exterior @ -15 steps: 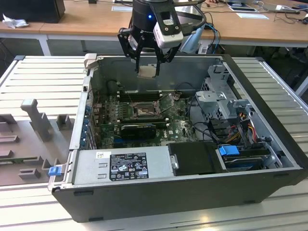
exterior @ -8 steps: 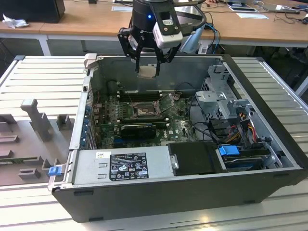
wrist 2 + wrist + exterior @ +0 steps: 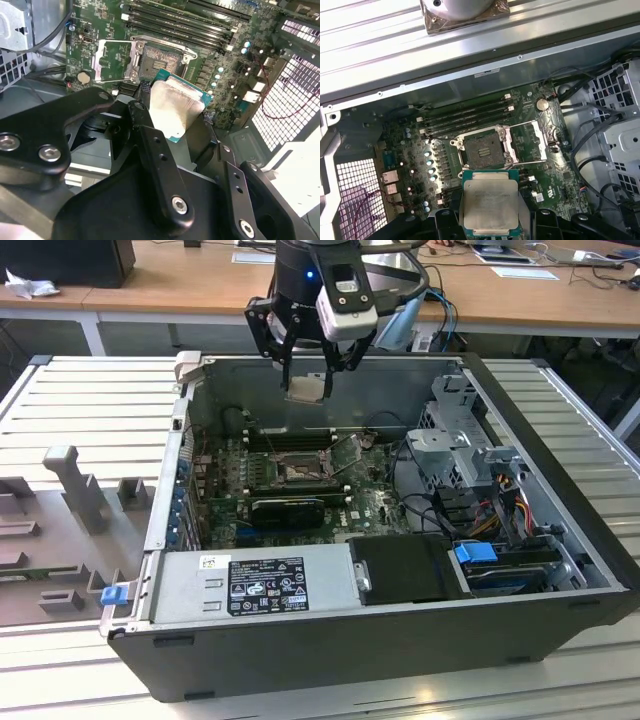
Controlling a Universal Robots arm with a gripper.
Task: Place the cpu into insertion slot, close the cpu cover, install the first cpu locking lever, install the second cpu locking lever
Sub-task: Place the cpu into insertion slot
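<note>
While the gripper [image 3: 307, 380] hangs over the open computer case [image 3: 400, 640] in the exterior view, its two black fingers are closed on the cpu [image 3: 305, 390]; they press on two opposite edges of the chip and nothing else is between them. The cpu is kept flat, with its pale metal top turned upward; in the second wrist view its green edge [image 3: 186, 89] shows around the metal top. It is in the air, well apart from the green board [image 3: 375, 500] below it, and it touches no part of the case.

In the first wrist view the insertion slot [image 3: 481, 150] lies on the board just beyond the cpu [image 3: 490, 205]; its dark centre is uncovered and nothing sits in it. The cpu cover [image 3: 536, 142] is swung open; it is beside the slot as a thin silver frame, on a different side from the long black memory slots [image 3: 465, 116]; whether it lies flat or is tilted up, I cannot tell. In the exterior view the slot [image 3: 298, 472] is near the middle of the board; the grey power-supply box [image 3: 265, 580] lies along the near wall of the case.
</note>
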